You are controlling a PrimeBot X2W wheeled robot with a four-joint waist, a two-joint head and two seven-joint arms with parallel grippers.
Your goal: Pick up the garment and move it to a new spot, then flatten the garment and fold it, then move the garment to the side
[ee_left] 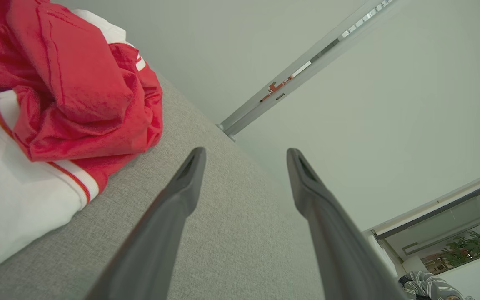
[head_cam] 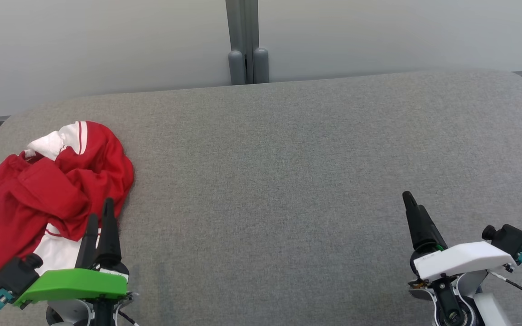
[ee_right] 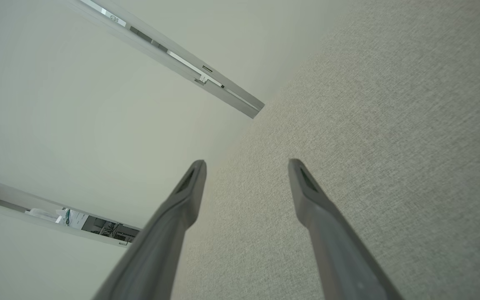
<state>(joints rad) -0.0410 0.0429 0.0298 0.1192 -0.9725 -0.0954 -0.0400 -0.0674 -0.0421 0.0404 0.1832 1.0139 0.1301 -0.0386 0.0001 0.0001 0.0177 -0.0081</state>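
A crumpled red and white garment [head_cam: 48,194] lies in a heap at the left end of the grey fabric surface [head_cam: 288,181]. My left gripper [head_cam: 100,210] hovers at the heap's near right edge, open, with nothing between its fingers. In the left wrist view the garment [ee_left: 56,96] fills the upper left, and the left gripper [ee_left: 246,156] points past it along bare fabric. Far to the right, my right gripper [head_cam: 413,201] is open and empty above the surface. Its own view shows the right gripper [ee_right: 246,164] spread wide over grey fabric [ee_right: 390,146].
A pale wall [head_cam: 107,40] with a grey vertical post [head_cam: 246,45] runs behind the surface. The surface's rounded back edge [head_cam: 261,86] and left corner lie close to the garment. Bare grey fabric stretches between the two grippers.
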